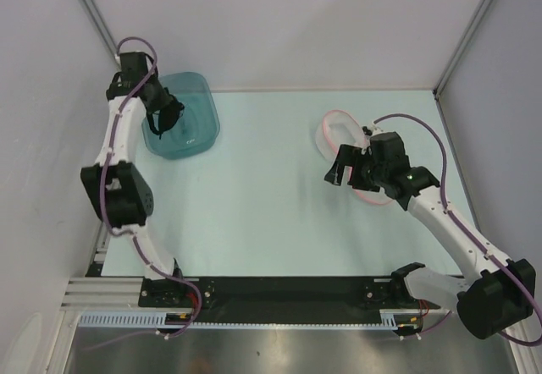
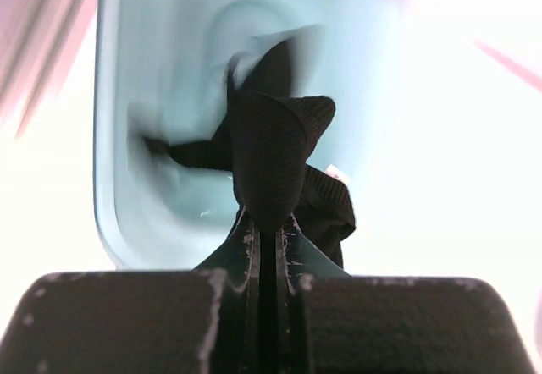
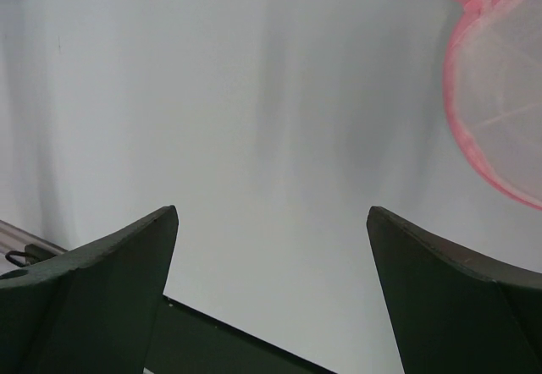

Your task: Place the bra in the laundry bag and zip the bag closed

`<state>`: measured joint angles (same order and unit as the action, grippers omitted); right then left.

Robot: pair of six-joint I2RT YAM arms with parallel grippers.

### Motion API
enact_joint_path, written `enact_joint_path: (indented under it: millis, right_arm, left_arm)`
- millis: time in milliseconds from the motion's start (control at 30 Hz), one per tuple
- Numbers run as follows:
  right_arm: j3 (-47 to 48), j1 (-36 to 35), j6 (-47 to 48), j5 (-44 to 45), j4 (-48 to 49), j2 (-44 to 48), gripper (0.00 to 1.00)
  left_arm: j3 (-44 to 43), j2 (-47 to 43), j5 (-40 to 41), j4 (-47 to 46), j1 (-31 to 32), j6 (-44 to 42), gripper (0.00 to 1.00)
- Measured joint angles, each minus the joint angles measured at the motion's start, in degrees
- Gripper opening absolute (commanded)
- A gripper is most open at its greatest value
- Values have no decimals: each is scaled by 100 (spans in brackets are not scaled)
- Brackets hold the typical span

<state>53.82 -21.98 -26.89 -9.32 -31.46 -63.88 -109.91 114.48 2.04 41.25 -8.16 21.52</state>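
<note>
L claw is clenched on the bra, pinching bunched fabric below one pointed cup. The bra sits over the teal tub. R claw is spread wide w/ nothing in it, beside the laundry bag on the surface.

Bra handling: light, soft, prob. droops, and the straps may snag. Best hold is bunched cup fabric.

Straps are blurred, no zipper pull is visible, and the bag is cut off in the wrist view.

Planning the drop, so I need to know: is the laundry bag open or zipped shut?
Open: the laundry bag lies with its two pink-edged mesh halves splayed side by side.
</note>
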Motion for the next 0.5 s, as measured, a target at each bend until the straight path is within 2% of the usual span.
enact_joint_path:
  millis: [100,267,367,500]
  right_arm:
    - [0,-81,-63,-105,4,-22,100]
    - [0,-310,-203,-195,2,-20,100]
    - [-4,-407,-271,-210,4,-9,100]
    - [-101,-463,-330,-214,59,59,100]
  left_arm:
    - [748,-1414,46,-133,470,-94,1]
    - [2319,-3469,55,-409,1766,-120,2]
    - [3427,-4238,107,-533,2549,-118,4]
    - [4846,-4841,170,-640,3418,-96,9]
